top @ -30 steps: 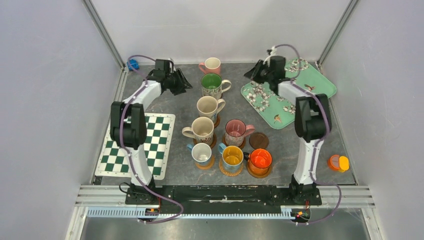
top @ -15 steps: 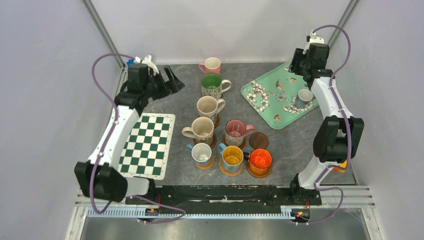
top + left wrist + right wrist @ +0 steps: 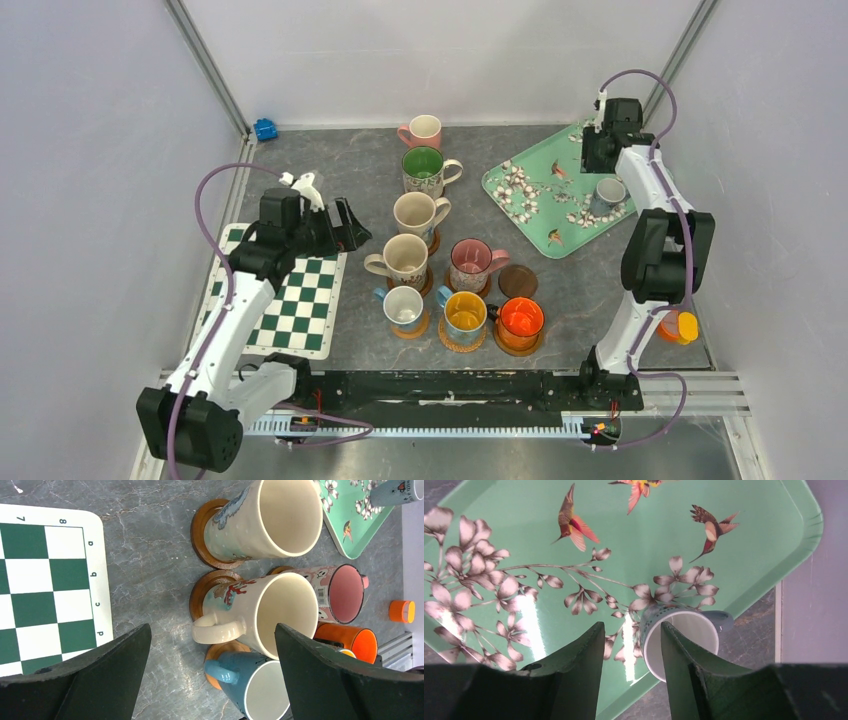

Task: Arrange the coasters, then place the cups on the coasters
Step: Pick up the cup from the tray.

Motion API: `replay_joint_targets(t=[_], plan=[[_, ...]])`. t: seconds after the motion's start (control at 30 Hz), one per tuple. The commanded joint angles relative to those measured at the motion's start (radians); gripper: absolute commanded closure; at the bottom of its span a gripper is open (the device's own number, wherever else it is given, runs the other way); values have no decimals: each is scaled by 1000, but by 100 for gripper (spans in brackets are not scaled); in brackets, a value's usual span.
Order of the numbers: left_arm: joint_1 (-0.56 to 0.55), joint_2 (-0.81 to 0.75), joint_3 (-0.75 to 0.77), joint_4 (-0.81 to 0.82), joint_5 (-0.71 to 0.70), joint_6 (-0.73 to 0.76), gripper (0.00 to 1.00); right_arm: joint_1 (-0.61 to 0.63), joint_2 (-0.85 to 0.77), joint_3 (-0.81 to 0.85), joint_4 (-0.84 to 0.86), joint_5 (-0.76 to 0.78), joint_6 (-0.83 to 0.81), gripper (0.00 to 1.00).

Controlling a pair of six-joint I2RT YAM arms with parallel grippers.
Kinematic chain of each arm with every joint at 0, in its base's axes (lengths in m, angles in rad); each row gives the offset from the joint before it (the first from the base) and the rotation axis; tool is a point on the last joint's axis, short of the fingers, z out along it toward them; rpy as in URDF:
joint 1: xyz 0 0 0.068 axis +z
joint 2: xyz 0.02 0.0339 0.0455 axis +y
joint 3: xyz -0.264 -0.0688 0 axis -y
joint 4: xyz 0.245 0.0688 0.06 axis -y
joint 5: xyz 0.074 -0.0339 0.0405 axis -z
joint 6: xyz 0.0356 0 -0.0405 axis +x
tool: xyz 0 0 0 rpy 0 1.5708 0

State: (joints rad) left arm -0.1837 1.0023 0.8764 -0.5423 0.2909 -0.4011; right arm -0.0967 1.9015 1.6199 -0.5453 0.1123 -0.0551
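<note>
Seen from overhead, the small white cup stands upright on the floral tray, at 6 o'clock from my right gripper. That gripper is the nearer one, spread and empty. The bare coaster lies beyond, around 7.

Grey marbled tabletop — plain pale walls, metal corner posts.

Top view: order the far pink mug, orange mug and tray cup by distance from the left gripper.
From the left gripper:
1. far pink mug, at the back, centre.
2. orange mug, front right.
3. tray cup, far right.
</note>
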Motion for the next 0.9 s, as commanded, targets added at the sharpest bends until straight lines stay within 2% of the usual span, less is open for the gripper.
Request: replay_joint_targets(t=[0.0, 0.3, 0.57, 0.67, 0.87], plan=[[-3, -29, 6, 18, -6, 77, 0, -13, -7, 53, -34, 39, -40, 53], [-10, -25, 1, 14, -13, 75, 0, -38, -4, -22, -32, 28, -35, 55], [-10, -31, 10, -4, -48, 79, 0, -49, 5, -120, 71, -46, -34, 61], [-10, -40, 9, -8, -59, 81, 0, -50, 1, -129, 80, -50, -40, 71], [-10, -47, 7, -7, -55, 78, 0, -37, -69, -118, 77, -60, -64, 100]])
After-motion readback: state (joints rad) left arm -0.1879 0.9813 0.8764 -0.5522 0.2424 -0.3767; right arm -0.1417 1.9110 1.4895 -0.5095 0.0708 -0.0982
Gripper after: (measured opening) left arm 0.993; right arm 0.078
